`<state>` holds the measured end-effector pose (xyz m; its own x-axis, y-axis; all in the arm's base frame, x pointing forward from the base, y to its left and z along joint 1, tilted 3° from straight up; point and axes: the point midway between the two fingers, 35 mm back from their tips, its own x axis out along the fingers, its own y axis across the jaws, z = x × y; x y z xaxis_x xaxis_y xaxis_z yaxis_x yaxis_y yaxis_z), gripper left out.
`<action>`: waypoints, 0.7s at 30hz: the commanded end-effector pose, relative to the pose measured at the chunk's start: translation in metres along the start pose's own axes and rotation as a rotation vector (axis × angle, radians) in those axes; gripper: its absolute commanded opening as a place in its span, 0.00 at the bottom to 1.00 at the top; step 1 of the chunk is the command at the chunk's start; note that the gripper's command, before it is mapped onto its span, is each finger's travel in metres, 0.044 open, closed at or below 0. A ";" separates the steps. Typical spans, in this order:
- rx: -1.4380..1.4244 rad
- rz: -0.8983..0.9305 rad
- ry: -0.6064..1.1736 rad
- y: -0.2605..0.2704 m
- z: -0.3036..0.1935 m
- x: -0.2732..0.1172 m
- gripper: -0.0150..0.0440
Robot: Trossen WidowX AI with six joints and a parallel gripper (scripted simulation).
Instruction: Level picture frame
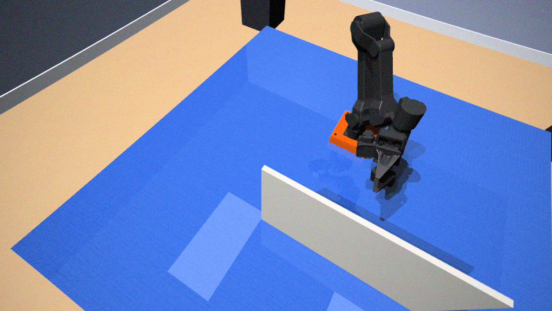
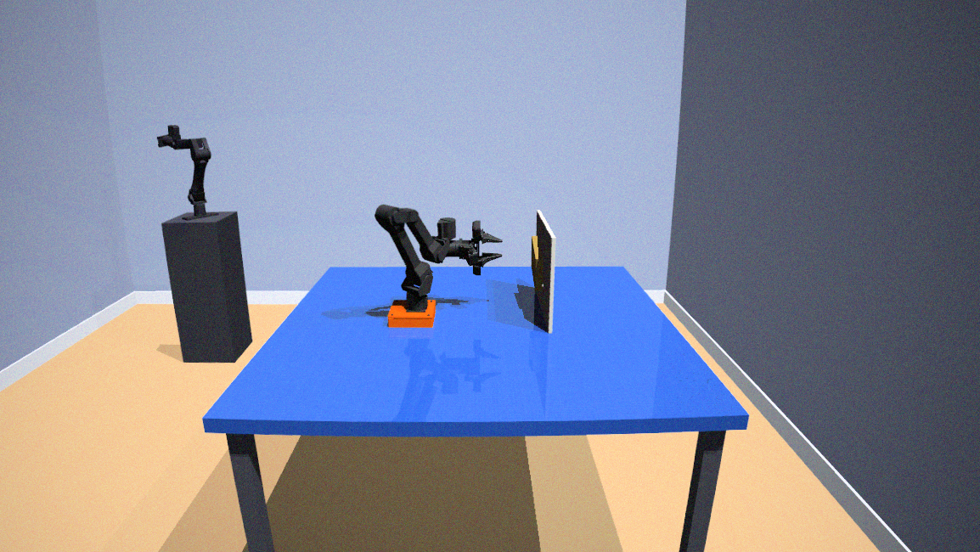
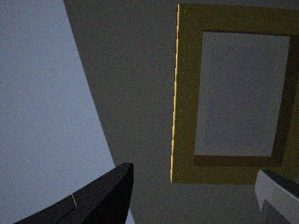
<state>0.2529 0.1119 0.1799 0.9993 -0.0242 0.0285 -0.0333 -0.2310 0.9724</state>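
One frame (image 2: 534, 255) (image 3: 187, 104) side is cut off at wrist.

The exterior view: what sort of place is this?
Probably a robotics test room: a small black arm bolted or set on an orange base, a blue table bearing an upright panel, and a second arm on a dark pedestal.

Blue tabletop (image 1: 127, 185) (image 2: 473, 384), glossy, on dark legs. Orange base (image 1: 342, 139) (image 2: 411, 320) flat on it, nearer far edge than near edge in exterior view. Upright pale panel (image 1: 347, 235) (image 2: 552, 288) stands apart from base, between it and right edge there.
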 end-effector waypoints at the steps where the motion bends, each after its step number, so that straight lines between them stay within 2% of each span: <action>1: -0.012 -0.005 0.001 -0.003 0.001 0.001 0.69; 7: -0.012 -0.004 0.002 -0.002 -0.001 0.010 0.69; 15: -0.013 0.001 0.003 -0.002 0.001 0.079 0.69; 21: -0.013 0.002 0.003 -0.002 0.001 0.081 0.69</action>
<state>0.3279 0.1087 0.1801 0.9992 -0.0270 0.0286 -0.0338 -0.2158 0.9759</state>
